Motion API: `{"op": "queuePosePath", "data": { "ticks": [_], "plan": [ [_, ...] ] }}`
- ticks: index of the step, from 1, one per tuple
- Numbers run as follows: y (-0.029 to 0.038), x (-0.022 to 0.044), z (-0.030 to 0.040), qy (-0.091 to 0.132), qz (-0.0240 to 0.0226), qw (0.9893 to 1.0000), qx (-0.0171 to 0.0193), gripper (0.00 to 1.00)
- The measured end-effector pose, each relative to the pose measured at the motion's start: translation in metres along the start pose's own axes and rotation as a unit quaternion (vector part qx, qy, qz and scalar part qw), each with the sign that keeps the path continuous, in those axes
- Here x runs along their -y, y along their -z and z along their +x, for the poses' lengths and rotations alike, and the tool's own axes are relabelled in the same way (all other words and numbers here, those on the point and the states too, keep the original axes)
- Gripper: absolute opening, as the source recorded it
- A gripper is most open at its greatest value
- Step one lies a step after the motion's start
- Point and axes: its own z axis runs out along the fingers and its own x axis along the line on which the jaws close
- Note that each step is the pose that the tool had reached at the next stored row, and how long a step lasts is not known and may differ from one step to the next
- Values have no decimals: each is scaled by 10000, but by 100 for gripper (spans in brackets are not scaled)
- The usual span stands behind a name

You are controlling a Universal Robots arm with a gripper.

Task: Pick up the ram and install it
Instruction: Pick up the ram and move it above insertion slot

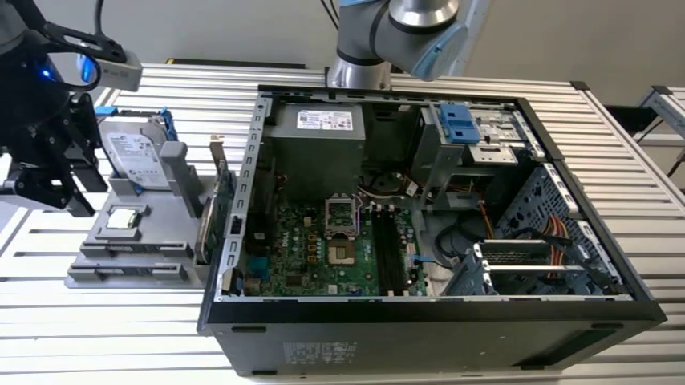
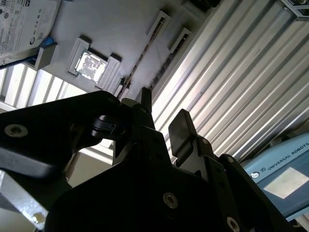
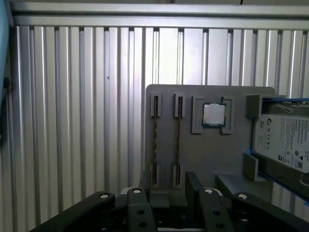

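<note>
**Ribbed aluminium bench: open gripper facing two ram strips**

Silver slatted tabletop (image 1: 450, 80) throughout, carrying an open computer case (image 1: 428, 321) and, next to it toward the exterior view's left, a grey parts holder (image 1: 139, 265).

Black gripper (image 1: 70, 196) at the far edge of the exterior view's left, hanging by the holder's outer side, well apart from the case. Fingers (image 3: 193, 181) spread wide, nothing between them, the gap plain in both wrist views.

Ram strip (image 3: 155, 140) on edge in a slotted cradle of the holder, just ahead of the fingertips. Second ram strip (image 3: 177, 140) parallel and just beside it, likewise on edge. Both lined up within the width of the open gap, both apart from the fingers. Seen in the second wrist view as thin dark lines running away from the fingertips.

Farther from the gripper than the strips and off to one side, a square silver CPU chip (image 3: 214, 114) lying flat in its own recess. Farther out on that same side, a hard drive (image 3: 285, 140) with a white label, propped against blue supports.

Across the holder from the gripper, a green expansion card (image 1: 220, 204) with a metal bracket, upright against the case wall.

Inside the case, well apart from the gripper, a green motherboard (image 1: 321, 257) with long black memory slots (image 1: 387, 249). Behind the case, the silver and blue robot arm (image 1: 412, 28).
</note>
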Motion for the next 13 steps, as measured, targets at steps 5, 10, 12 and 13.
{"op": "queuePosePath", "data": {
  "ticks": [5, 10, 12, 13],
  "plan": [
    [-14, 0, 0, 0, 0, 10000, -4, 100],
    [-28, 0, -1, 0, 0, 10000, -9, 100],
    [-33, 0, -1, 0, 0, 10000, -12, 100],
    [-35, 0, -1, 0, 0, 10000, -13, 100]
  ]
}}
